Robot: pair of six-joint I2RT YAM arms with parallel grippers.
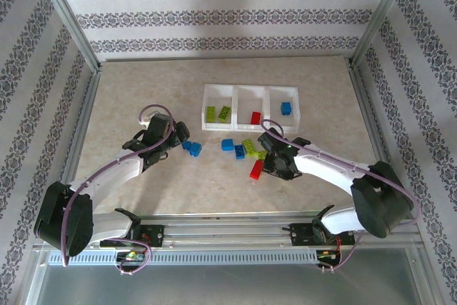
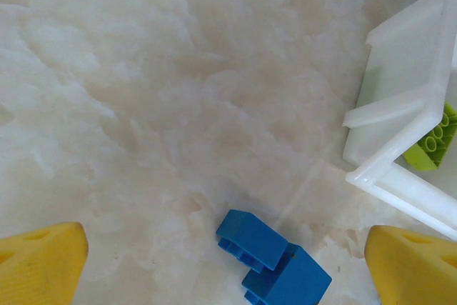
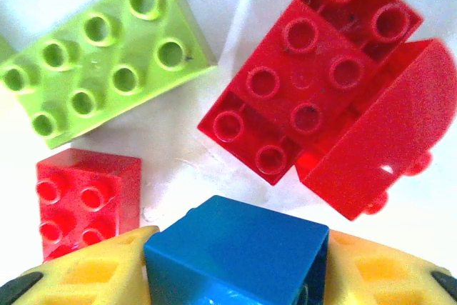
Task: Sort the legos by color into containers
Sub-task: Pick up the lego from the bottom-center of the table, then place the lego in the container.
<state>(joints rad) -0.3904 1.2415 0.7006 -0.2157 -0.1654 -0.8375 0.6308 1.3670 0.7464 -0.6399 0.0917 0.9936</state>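
The white three-compartment tray (image 1: 250,86) holds two lime green legos (image 1: 217,113) on the left, a red one (image 1: 255,117) in the middle and a blue one (image 1: 285,108) on the right. In front of it, loose blue (image 1: 233,147), green (image 1: 250,148) and red (image 1: 255,170) legos lie on the table. My right gripper (image 1: 275,158) sits low among them, its yellow fingers (image 3: 93,269) pressed on both sides of a blue brick (image 3: 232,258). Beyond that brick lie a green brick (image 3: 100,69) and red bricks (image 3: 314,83). My left gripper (image 2: 225,248) stands wide open over two touching blue bricks (image 2: 275,262).
The tray's near left corner (image 2: 400,126) rises just right of my left gripper, with a green brick (image 2: 435,144) inside it. Metal frame posts and patterned walls bound the table. Bare tabletop spreads to the left (image 1: 121,98) of the tray.
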